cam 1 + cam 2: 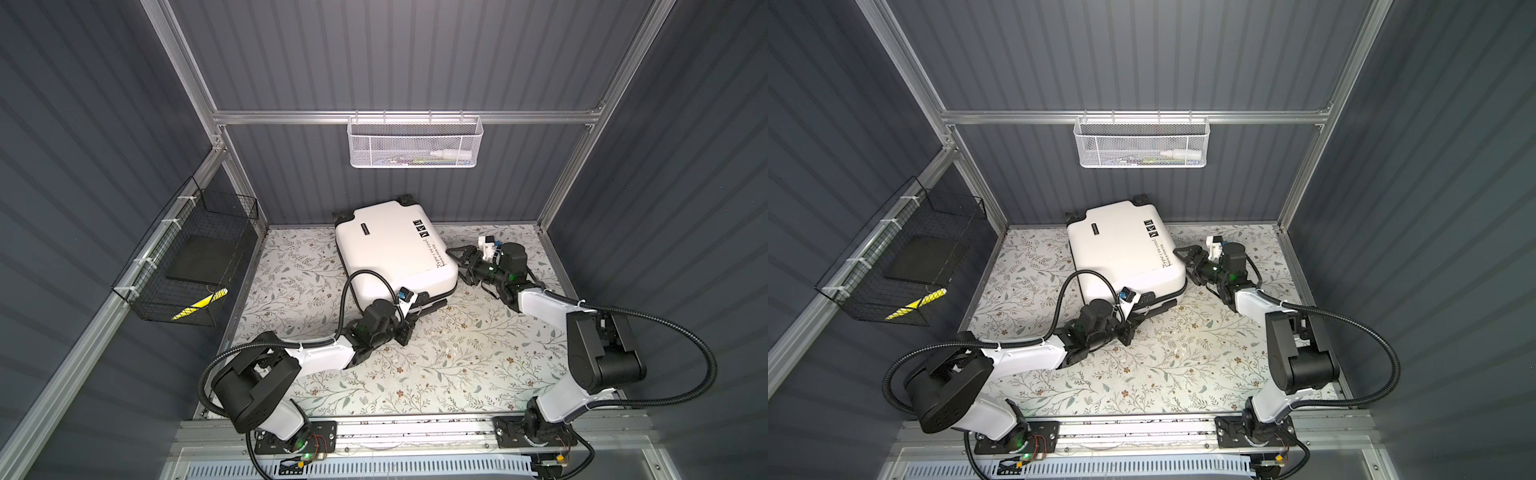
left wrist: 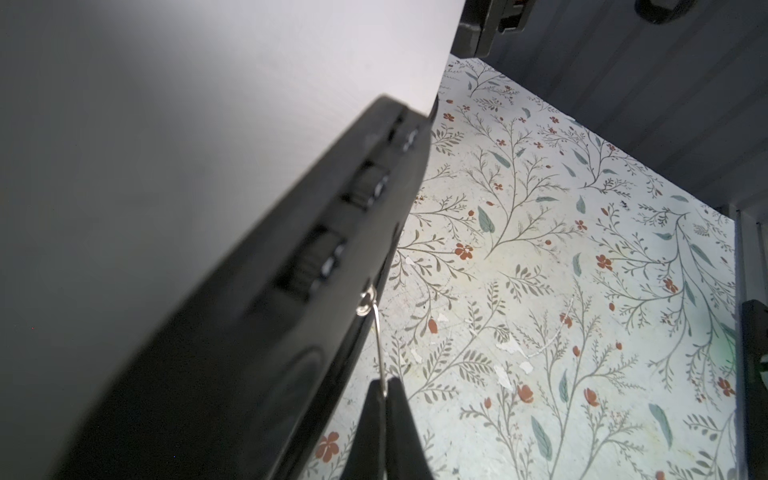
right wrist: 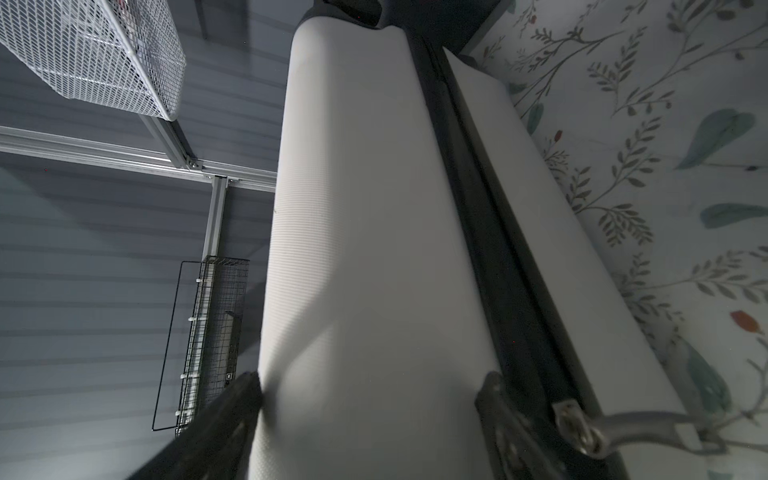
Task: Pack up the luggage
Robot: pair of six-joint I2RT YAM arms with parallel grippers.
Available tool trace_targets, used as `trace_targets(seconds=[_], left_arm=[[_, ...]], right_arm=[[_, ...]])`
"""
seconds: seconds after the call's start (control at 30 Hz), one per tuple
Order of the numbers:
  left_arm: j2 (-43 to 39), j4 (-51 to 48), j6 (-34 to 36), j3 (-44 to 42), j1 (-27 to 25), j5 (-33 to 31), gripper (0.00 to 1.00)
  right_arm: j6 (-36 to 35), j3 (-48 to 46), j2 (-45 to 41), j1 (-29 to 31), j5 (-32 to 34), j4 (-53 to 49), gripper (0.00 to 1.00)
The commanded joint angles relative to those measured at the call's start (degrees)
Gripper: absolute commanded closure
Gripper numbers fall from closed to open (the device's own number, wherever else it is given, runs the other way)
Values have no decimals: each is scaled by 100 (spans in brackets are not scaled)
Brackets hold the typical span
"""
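Observation:
The luggage [image 1: 390, 249] [image 1: 1121, 249], a small white hard-shell suitcase, lies flat and closed at the back middle of the table, its wheels toward the rear wall. My left gripper [image 1: 416, 319] [image 1: 1143, 319] [image 2: 386, 384] sits at its near corner, beside the black lock panel. It is shut on a thin wire ring [image 2: 376, 332] that hangs from the zipper there. My right gripper [image 1: 457, 259] [image 1: 1185, 262] [image 3: 370, 399] is at the suitcase's right side. Its jaws are spread wide around the upper shell [image 3: 365, 208], one finger on top and one finger [image 3: 496, 399] in the black zipper seam.
A white mesh basket [image 1: 415, 141] with a white bottle and small items hangs on the back rail. A black wire basket [image 1: 187, 257] on the left wall holds a dark flat item and a yellow-and-black one. The floral table [image 1: 415, 365] lies between the arm bases.

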Motion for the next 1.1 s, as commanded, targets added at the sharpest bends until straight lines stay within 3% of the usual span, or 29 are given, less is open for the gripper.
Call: trace_targets(seconds=[0.0, 0.53, 0.73, 1.0, 1.07], left_arm=[[-144, 82, 313, 317, -209, 746, 100], [-124, -12, 359, 519, -374, 761, 100], [-281, -150, 310, 487, -398, 574, 100], [-975, -800, 329, 359, -401, 63, 64], [-1220, -1041, 400, 330, -405, -13, 60]], right_arm=[[191, -313, -45, 333, -183, 405, 18], [419, -683, -447, 1580, 720, 746, 19], [419, -733, -487, 1609, 776, 712, 18], [421, -916, -801, 1187, 716, 589, 16], [411, -973, -936, 1033, 665, 542, 16]])
